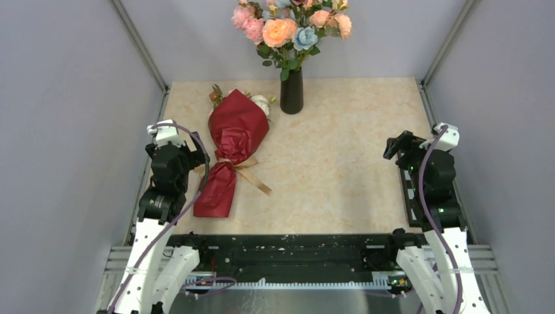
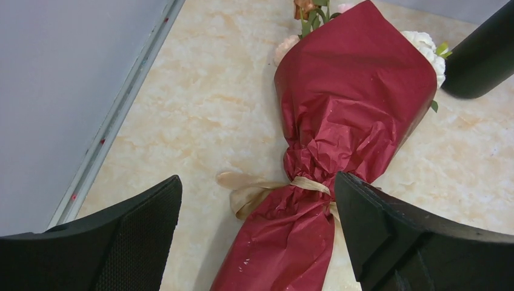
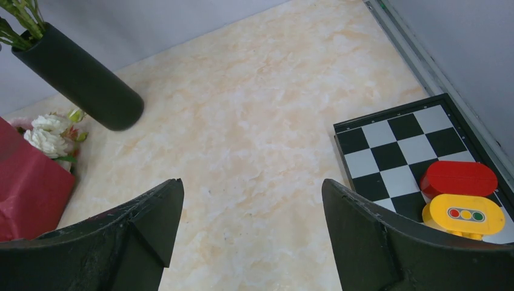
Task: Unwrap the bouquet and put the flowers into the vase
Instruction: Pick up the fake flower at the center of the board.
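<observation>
Bouquet in maroon crinkled paper [image 1: 232, 150] lies just left of the slim black vase [image 1: 291, 91]; left gripper [image 2: 257, 182] and right gripper [image 3: 251, 182] gape empty, so pinch the tan ribbon [image 2: 250, 195]'s loose tail squarely.

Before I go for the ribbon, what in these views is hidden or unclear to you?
- Stems inside the bouquet: covered by the red paper in every view.
- Ribbon knot: too small from the top; in the left wrist view its right end runs behind the left gripper's finger.
- Vase mouth: hidden by the big blooms from the top, cut off at the frame's corner in the left wrist view.
</observation>
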Robot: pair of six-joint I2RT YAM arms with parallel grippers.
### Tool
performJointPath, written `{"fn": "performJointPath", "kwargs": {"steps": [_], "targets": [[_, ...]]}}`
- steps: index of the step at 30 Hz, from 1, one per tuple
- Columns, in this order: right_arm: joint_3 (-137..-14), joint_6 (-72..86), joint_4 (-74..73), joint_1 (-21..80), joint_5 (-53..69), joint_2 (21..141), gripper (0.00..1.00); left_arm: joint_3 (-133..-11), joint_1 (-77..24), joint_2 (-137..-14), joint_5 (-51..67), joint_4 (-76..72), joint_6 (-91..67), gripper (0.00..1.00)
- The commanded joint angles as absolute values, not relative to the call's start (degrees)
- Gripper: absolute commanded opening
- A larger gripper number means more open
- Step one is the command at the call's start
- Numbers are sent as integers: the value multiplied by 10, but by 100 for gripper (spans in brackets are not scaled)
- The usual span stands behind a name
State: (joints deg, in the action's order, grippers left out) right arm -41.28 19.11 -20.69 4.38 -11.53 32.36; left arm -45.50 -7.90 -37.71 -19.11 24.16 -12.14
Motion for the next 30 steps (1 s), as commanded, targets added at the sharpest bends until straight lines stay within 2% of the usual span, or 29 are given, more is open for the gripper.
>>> {"fn": "performJointPath", "kwargs": {"steps": [1,10,21,26,30], "targets": [[-436,191,-199,43,-121,322,86,-477,-77,-386,-188,239,-133,99],[-436,191,-195,42,-111,321,86,-470,-77,-415,-172,240,-114,99],[-421,204,-176,42,-46,306,86,-483,-76,-549,-47,266,-96,99],[-419,205,-165,42,32,332,86,-501,-77,-616,14,263,-107,99],[-420,184,-146,42,123,340,86,-585,-78,-730,61,322,-106,99]]}}
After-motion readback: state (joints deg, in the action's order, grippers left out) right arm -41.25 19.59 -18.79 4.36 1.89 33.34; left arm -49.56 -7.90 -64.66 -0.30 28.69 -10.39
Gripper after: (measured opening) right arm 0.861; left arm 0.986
